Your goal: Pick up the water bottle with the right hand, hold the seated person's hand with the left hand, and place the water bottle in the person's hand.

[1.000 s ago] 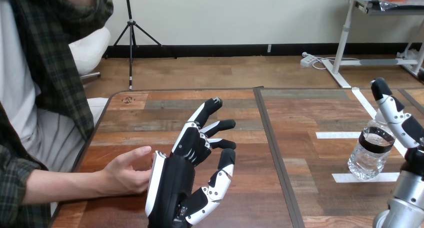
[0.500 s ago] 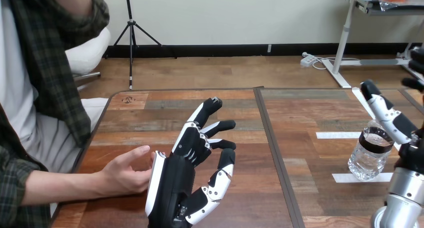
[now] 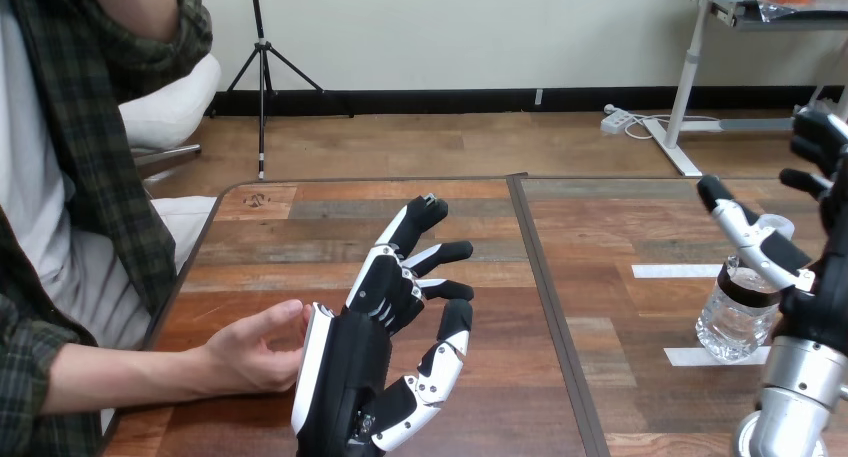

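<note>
The clear water bottle (image 3: 733,319) with a dark band stands upright on the right part of the table. My right hand (image 3: 812,307) is just right of it and open. Its thumb (image 3: 750,237) reaches leftward across the bottle's top, while its fingers (image 3: 815,147) stay spread higher up at the view's right edge, off the bottle. My left hand (image 3: 375,347) rests open at the centre left, fingers spread and pointing away from me. The person's hand (image 3: 250,352) lies on the table to its left, touching the white edge of my left hand; my fingers are not curled round it.
White tape strips (image 3: 670,271) mark the table (image 3: 300,227) around the bottle. A dark seam (image 3: 545,277) runs down the table's middle. The person's forearm (image 3: 110,377) comes in from the left edge.
My right hand has lifted and swung left: its thumb now crosses the bottle's top and its fingers have come into view at the right edge. My left hand and the person's hand stay put.
</note>
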Robot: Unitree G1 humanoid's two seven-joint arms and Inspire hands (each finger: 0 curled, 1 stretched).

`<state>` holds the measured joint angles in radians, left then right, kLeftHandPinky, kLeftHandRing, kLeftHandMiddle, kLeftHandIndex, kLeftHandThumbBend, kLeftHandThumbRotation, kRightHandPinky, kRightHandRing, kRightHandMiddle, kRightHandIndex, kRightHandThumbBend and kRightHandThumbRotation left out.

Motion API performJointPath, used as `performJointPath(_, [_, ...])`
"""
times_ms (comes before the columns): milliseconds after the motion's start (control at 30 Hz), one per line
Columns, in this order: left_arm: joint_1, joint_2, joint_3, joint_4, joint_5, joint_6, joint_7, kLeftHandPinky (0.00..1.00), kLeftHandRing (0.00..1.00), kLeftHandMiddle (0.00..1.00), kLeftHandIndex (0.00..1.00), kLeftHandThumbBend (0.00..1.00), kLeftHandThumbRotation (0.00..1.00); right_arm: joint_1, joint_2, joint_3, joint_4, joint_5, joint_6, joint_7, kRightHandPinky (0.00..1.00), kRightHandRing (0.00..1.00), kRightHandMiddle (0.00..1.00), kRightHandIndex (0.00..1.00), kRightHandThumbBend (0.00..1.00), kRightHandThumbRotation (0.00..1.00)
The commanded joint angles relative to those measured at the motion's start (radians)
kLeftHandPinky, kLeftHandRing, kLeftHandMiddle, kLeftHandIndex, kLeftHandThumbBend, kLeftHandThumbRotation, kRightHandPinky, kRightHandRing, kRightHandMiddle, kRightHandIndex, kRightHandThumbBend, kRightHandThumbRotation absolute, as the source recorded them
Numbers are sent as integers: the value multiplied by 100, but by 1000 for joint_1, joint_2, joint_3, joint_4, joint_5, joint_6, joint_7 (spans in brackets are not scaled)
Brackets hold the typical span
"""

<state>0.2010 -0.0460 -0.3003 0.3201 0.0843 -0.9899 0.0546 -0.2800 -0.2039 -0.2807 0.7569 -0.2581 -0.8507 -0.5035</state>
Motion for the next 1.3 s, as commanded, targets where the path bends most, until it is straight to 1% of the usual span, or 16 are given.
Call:
performJointPath(0, [-15, -40, 2, -48, -4, -2, -2, 62, 77, 89, 89, 26, 0, -91, -34, 18, 24, 12, -1, 12, 69, 78, 79, 74, 79, 8])
performJointPath(200, [-16, -39, 2, -45, -3, -5, -3, 62, 77, 89, 89, 26, 0, -104, -45, 27, 56, 19, 6, 24, 71, 79, 79, 75, 77, 2])
performJointPath(400, [-13, -36, -1, -48, -12, -1, -11, 62, 77, 89, 89, 26, 0, -116, -44, 26, 74, 41, 37, 45, 72, 79, 80, 75, 76, 0])
performJointPath(500, [-14, -34, -2, -46, -15, -3, -14, 62, 78, 89, 89, 25, 0, -122, -47, 27, 85, 43, 45, 45, 75, 80, 80, 75, 76, 0])
performJointPath(633, [-13, -36, -2, -47, -18, -3, -17, 62, 78, 89, 89, 25, 0, -129, -58, 33, 97, 30, 69, 37, 77, 81, 80, 75, 76, 0])
performJointPath(833, [-10, -37, 2, -49, -12, -3, -18, 62, 78, 89, 89, 25, 0, -139, -70, 43, 117, 20, 88, 25, 77, 80, 79, 75, 76, 0])
performJointPath(1100, [-8, -35, 0, -50, -21, -2, -24, 62, 77, 89, 89, 25, 0, -149, -82, 55, 137, 21, 117, 19, 72, 78, 79, 76, 76, 0])
performJointPath(1267, [-8, -35, 3, -49, -17, -5, -22, 61, 77, 89, 89, 25, 0, -152, -87, 60, 143, 23, 121, 18, 70, 77, 79, 76, 76, 0])
